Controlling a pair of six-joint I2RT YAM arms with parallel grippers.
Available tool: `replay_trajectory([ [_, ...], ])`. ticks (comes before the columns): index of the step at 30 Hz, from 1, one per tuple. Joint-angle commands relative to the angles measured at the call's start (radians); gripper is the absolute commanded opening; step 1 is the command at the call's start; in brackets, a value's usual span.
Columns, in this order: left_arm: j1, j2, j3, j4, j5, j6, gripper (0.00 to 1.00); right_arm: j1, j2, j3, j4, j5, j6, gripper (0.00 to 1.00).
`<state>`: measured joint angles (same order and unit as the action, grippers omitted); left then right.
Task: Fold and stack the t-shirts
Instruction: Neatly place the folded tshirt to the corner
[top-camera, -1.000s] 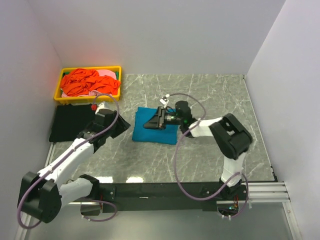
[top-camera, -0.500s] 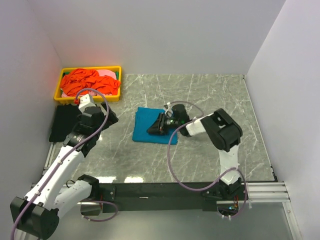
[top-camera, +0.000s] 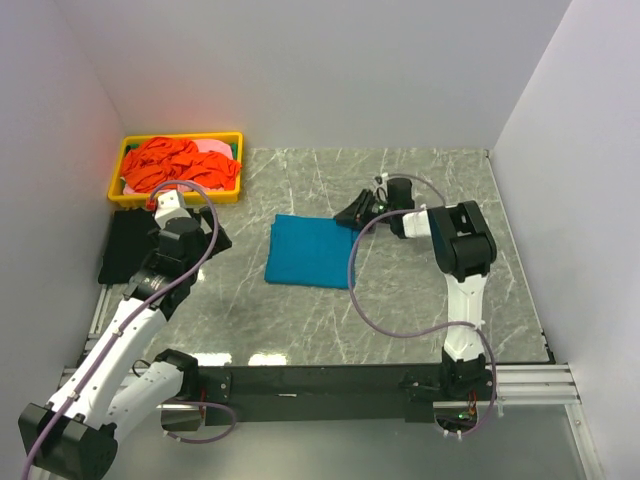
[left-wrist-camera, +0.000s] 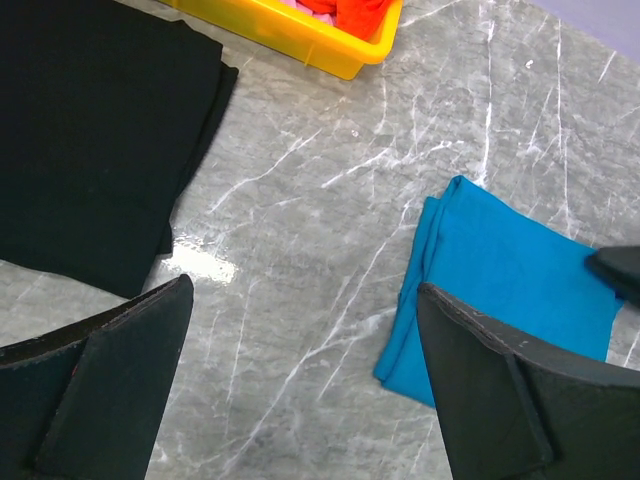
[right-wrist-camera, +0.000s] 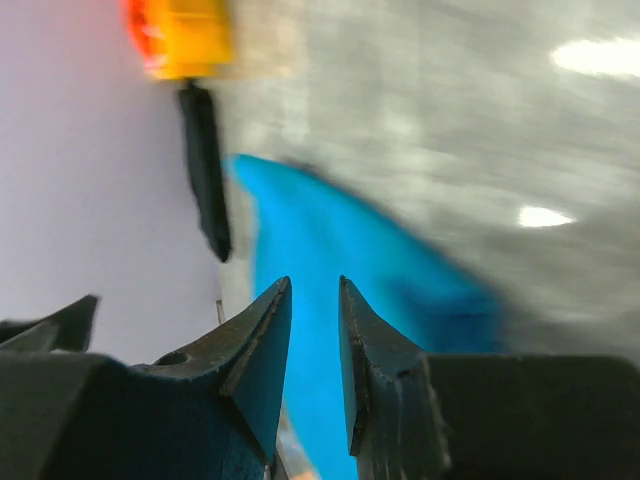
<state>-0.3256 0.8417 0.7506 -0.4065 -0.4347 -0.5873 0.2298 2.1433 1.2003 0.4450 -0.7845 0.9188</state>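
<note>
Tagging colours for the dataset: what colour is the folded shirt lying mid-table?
The shirt is plain teal-blue, no pattern; it shows best in the top view.

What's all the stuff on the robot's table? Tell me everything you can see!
teal-blue t-shirt: one, teal-blue, folded flat mid-table.
black t-shirt: one, black, folded flat at the left edge, in front of the tray.
orange-red t-shirts: crumpled heap, count unclear, orange-red, in the tray.
pink t-shirt: at least one, pink, peeking out under the orange-red heap.
yellow tray: one, yellow, far left corner.
table: one, grey marble look, under everything.
left hand: one, black, wide open, empty, over the table between the black and teal-blue shirts.
right hand: one, black, narrow gap, empty, by the teal-blue shirt's far right corner.
</note>
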Motion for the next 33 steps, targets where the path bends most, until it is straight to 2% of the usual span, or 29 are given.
replay_trajectory([
  [1,0.005,-0.012,-0.010,0.037,-0.001,0.023,1.00,-0.009,0.076,0.012,0.029,-0.036,0.032,0.33],
  [5,0.005,-0.010,-0.013,0.040,0.013,0.026,1.00,-0.014,0.044,0.012,-0.015,-0.030,-0.015,0.33],
  [12,0.008,-0.013,-0.016,0.044,0.010,0.011,0.99,0.051,-0.203,0.025,-0.351,0.114,-0.250,0.34],
  [15,0.014,-0.010,-0.017,0.041,0.022,0.004,1.00,0.153,-0.308,0.031,-0.483,0.253,-0.417,0.38],
  [19,0.023,-0.006,-0.019,0.035,0.016,-0.003,0.99,0.336,-0.387,0.064,-0.618,0.474,-0.553,0.46],
  [20,0.025,-0.003,-0.017,0.032,0.010,-0.008,0.99,0.382,-0.390,0.076,-0.640,0.557,-0.576,0.49],
  [24,0.034,0.007,-0.014,0.017,-0.012,-0.019,1.00,0.592,-0.361,0.139,-0.724,0.706,-0.676,0.57],
  [26,0.046,0.011,-0.016,0.012,-0.013,-0.025,0.99,0.649,-0.317,0.198,-0.753,0.777,-0.701,0.62],
  [27,0.052,0.020,-0.017,0.011,-0.006,-0.025,1.00,0.678,-0.298,0.240,-0.776,0.836,-0.725,0.62],
  [33,0.143,0.094,-0.004,-0.002,0.059,-0.040,1.00,0.807,-0.132,0.402,-0.864,0.965,-0.767,0.63],
])
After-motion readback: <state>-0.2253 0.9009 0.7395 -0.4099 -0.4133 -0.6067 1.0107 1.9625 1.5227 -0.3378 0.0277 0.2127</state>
